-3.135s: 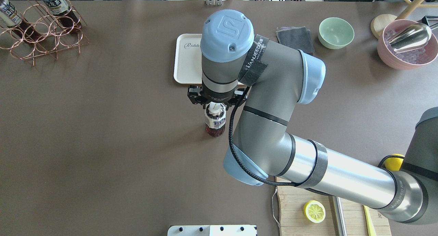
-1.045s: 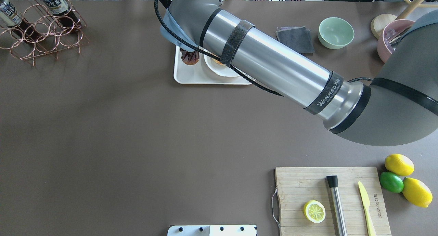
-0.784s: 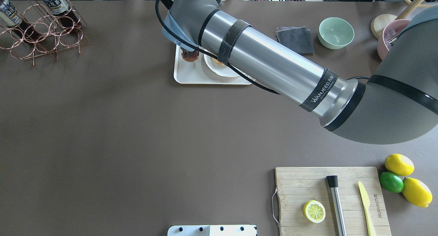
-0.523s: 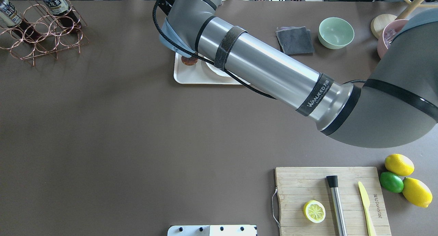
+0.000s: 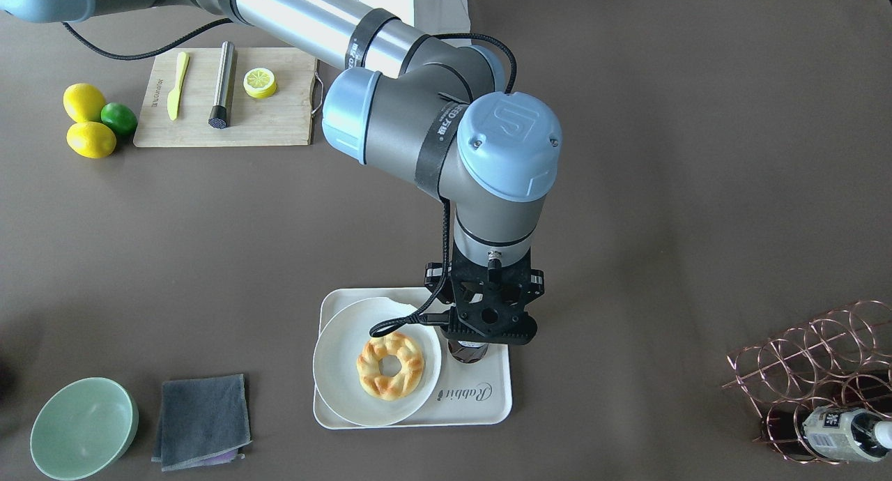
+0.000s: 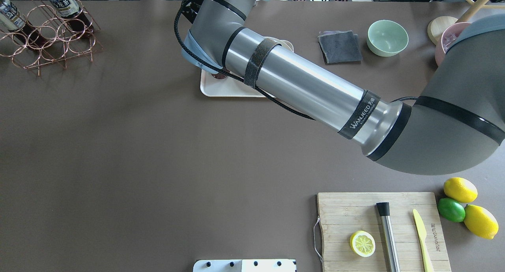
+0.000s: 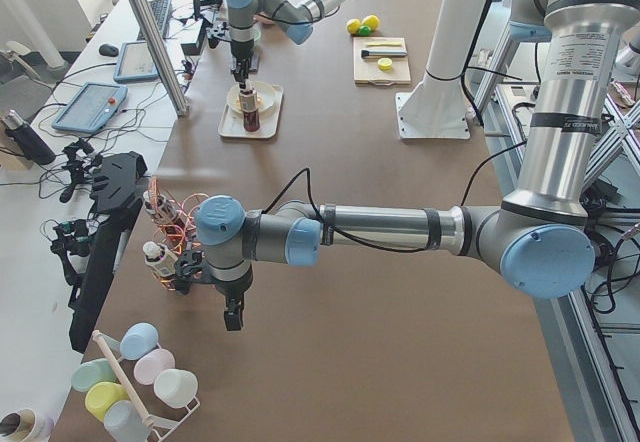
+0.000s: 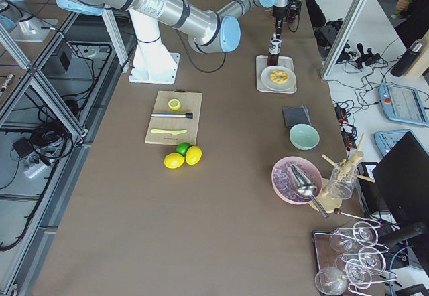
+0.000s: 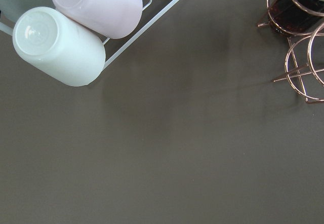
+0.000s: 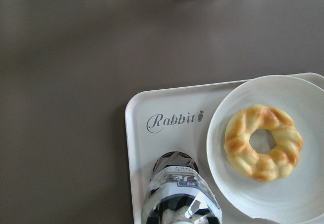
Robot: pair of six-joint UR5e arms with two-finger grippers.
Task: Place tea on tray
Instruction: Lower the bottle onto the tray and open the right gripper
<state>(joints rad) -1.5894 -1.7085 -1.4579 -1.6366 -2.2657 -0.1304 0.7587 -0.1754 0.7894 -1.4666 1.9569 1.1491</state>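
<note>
Since the view of three seconds ago, the tea (image 10: 179, 193) has passed from the bare tabletop (image 5: 662, 188) in front of the tray (image 10: 136, 133) onto the tray itself, and the right arm now reaches farther across. The tea stands upright on the tray's open part, just beside the round white plate (image 10: 223, 178) and near the grey script word "Rabbit" (image 10: 174, 121). Its white and dark-blue label carries printed characters too small to read. The plate holds a golden ring-shaped pastry (image 10: 263, 142). The right gripper (image 5: 488, 324) hangs directly over the tea's cap; its fingers are hidden under its black body, so whether they pinch the tea cannot be told. A strap on the right forearm reads "WANJEED" (image 6: 358, 115). The left gripper (image 7: 232, 317) points down at the tabletop beside a copper wire rack (image 5: 801, 369), which holds a similar bottle (image 5: 840, 425); its fingers are empty, but whether they are open or closed cannot be told either. A wooden board (image 5: 279, 125) carries a lemon half (image 5: 259, 82), a steel cylinder (image 5: 223, 84) and a yellow knife (image 5: 178, 84).
</note>
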